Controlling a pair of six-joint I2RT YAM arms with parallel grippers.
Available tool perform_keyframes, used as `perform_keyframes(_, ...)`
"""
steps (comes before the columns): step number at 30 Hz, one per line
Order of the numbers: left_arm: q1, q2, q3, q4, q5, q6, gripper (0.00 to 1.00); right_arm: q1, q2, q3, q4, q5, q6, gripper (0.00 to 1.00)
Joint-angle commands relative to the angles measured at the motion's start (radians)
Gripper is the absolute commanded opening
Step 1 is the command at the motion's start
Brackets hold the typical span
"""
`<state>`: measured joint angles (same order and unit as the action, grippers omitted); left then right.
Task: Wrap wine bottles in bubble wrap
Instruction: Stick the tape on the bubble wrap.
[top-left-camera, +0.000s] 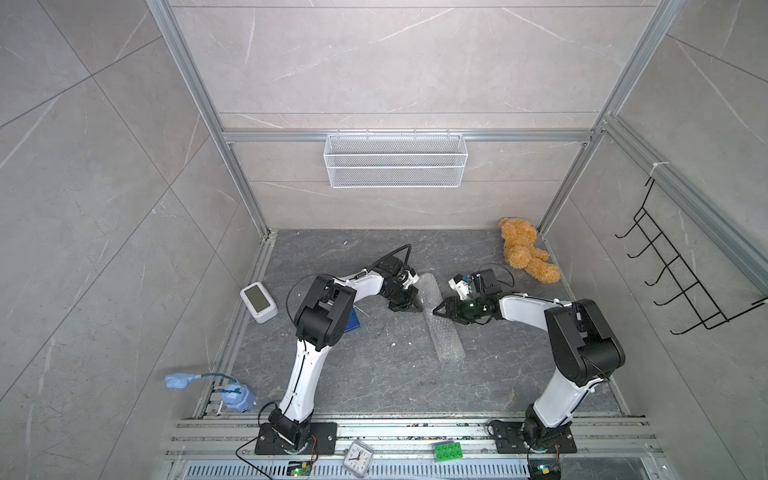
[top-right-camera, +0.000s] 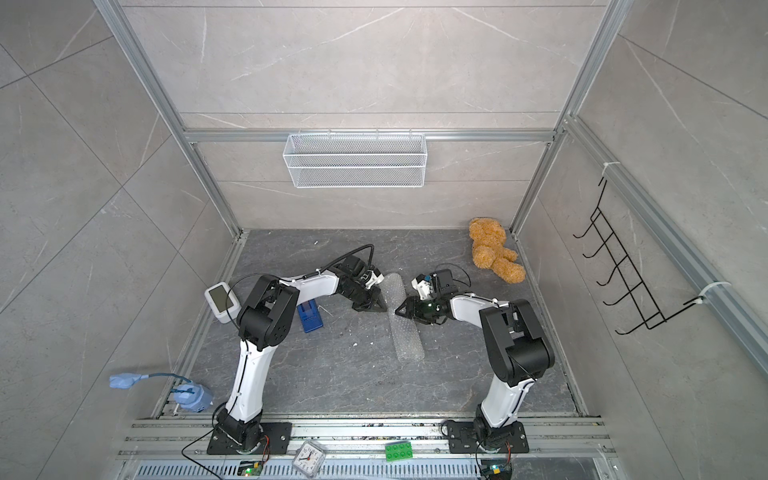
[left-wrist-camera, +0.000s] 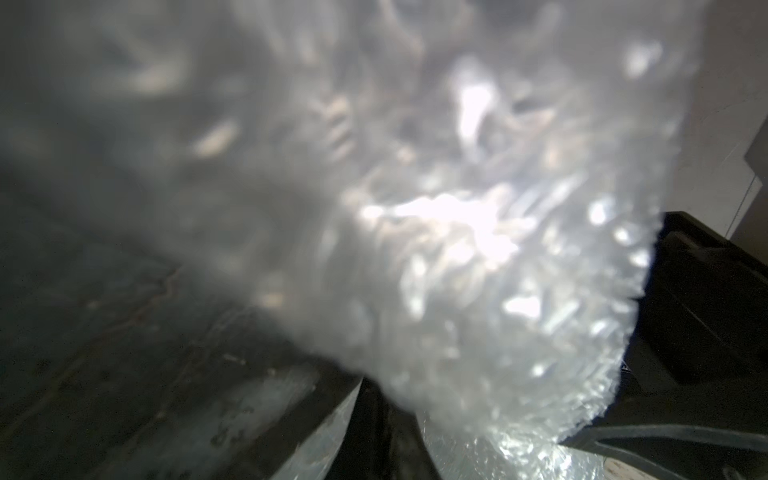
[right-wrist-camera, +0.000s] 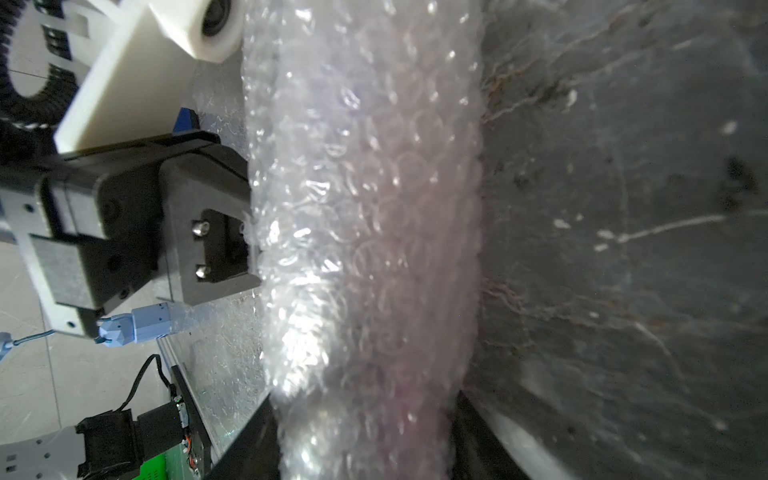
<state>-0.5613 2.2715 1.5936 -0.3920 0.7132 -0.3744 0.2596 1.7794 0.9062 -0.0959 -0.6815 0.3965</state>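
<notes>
Wrap (left-wrist-camera: 478, 249) soft, light, slippery over fragile bottle (right-wrist-camera: 407, 390); left gripper (top-left-camera: 413, 307) pinches its edge, right gripper (top-left-camera: 437, 311) straddles mid-roll, grip unclear; best hold there.

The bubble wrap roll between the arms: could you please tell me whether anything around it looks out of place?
The bubble wrap lies rolled and slanted on the tabletop, no tear visible. Small white crumbs are scattered beside it, and the teddy bear lies tipped over in the far right corner.
</notes>
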Motion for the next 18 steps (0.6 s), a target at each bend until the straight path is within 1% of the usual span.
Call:
perform_keyframes(1, -0.006, 0.031, 0.044, 0.001, -0.040, -0.028, 0.00, -0.010, 0.091, -0.066, -0.074, 0.074, -0.002, 0.47)
perform_keyframes(6, -0.015, 0.038, 0.067, 0.028, -0.044, -0.037, 0.00, -0.051, 0.104, -0.079, -0.049, 0.015, 0.001, 0.48)
perform_keyframes(10, -0.016, 0.016, 0.051, 0.077, -0.041, -0.041, 0.15, -0.084, 0.113, -0.087, -0.040, -0.019, 0.006, 0.49)
perform_keyframes(14, -0.012, -0.027, 0.030, 0.088, -0.041, -0.029, 0.25, -0.128, 0.117, -0.104, -0.017, -0.039, 0.035, 0.50)
perform_keyframes(16, -0.003, -0.056, 0.011, 0.088, -0.046, -0.021, 0.28, -0.150, 0.120, -0.113, -0.005, -0.053, 0.049, 0.50)
perform_keyframes(18, 0.011, -0.091, -0.016, 0.091, -0.045, -0.014, 0.29, -0.171, 0.123, -0.118, 0.005, -0.065, 0.062, 0.51)
